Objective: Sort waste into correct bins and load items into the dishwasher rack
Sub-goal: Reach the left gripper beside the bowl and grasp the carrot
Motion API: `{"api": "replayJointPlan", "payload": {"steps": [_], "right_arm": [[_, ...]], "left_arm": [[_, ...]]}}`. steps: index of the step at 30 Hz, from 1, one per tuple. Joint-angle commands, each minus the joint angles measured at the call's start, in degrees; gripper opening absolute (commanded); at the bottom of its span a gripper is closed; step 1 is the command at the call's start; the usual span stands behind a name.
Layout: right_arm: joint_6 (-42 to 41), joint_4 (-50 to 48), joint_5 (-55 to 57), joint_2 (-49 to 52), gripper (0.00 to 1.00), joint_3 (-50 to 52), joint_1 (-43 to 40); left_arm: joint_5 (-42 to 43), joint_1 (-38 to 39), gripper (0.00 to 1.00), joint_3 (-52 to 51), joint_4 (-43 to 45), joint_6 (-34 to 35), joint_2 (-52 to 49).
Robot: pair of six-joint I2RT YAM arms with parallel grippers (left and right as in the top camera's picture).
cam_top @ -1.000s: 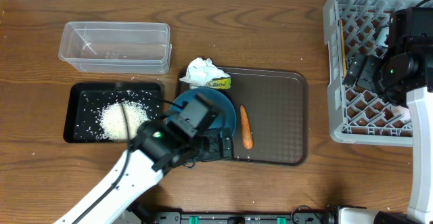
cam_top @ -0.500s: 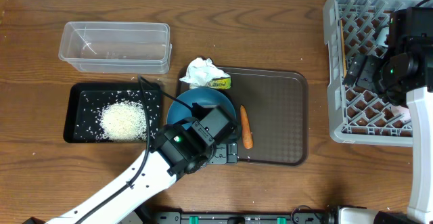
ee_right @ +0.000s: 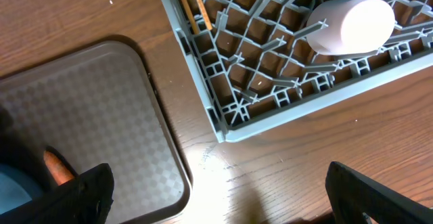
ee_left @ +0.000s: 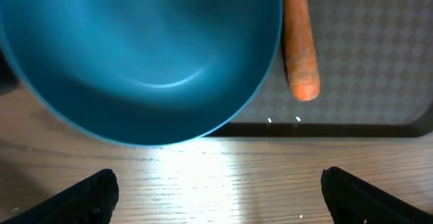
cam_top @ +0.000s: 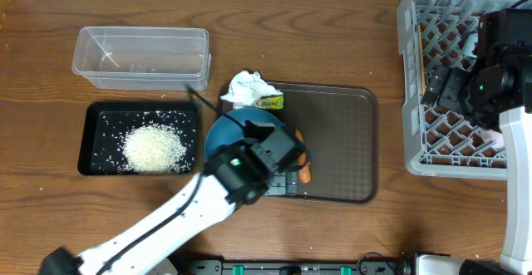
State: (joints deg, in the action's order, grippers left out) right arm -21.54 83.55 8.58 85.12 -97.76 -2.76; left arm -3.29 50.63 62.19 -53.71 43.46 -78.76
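Observation:
The heap of white rice point(cam_top: 154, 148) lies in the black tray point(cam_top: 90, 134). The clear tub point(cam_top: 141, 56) stands behind it. The teal bowl point(cam_top: 233, 131) sits on the brown tray's left edge, with the carrot point(cam_top: 304, 172) beside it on the right. Both show in the left wrist view: bowl point(ee_left: 142, 55), carrot point(ee_left: 301, 41). The tissue point(cam_top: 249, 86) and yellow-green wrapper point(cam_top: 268, 102) lie behind the bowl. My left gripper point(cam_top: 278, 182) point(ee_left: 220, 200) is open and empty, in front of the bowl and carrot. My right gripper point(cam_top: 439, 86) point(ee_right: 223, 197) is open and empty by the rack point(cam_top: 416, 76). The chopsticks point(ee_right: 189, 7) and white cup point(ee_right: 352, 24) lie in the rack.
The flat brown serving tray point(cam_top: 341, 134) lies between the black tray and the rack; its corner shows in the right wrist view point(ee_right: 88, 109). The rack's near left corner point(ee_right: 223, 132) stands close to my right gripper. My left arm covers part of the bowl.
My left gripper has turned a little at the front of the bowl and carrot. The right arm has not moved.

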Motion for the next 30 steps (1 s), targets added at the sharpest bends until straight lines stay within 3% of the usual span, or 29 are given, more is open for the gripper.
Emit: {"api": "replayJointPlan", "payload": {"steps": [1,10,14,21,30], "right_arm": [[-0.7,0.04,-0.02,0.26,0.99,0.31,-0.59],[-0.7,0.07,0.0,0.26,0.99,0.31,-0.59],[-0.7,0.07,-0.02,0.26,0.99,0.31,-0.59],[-0.7,0.04,-0.02,0.26,0.99,0.31,-0.59],[-0.72,0.07,-0.02,0.26,0.99,0.31,-0.59]], "left_arm": [[2.01,2.36,0.98,0.94,2.99,-2.62,-3.15],[0.2,8.22,0.98,1.09,15.08,-2.8,-9.73],[0.22,8.17,0.99,5.75,10.56,-2.89,-13.49],[-0.37,8.17,0.98,24.04,-1.84,1.03,-21.0],[-0.37,5.46,0.98,26.86,-0.33,9.25,-29.73]]}}
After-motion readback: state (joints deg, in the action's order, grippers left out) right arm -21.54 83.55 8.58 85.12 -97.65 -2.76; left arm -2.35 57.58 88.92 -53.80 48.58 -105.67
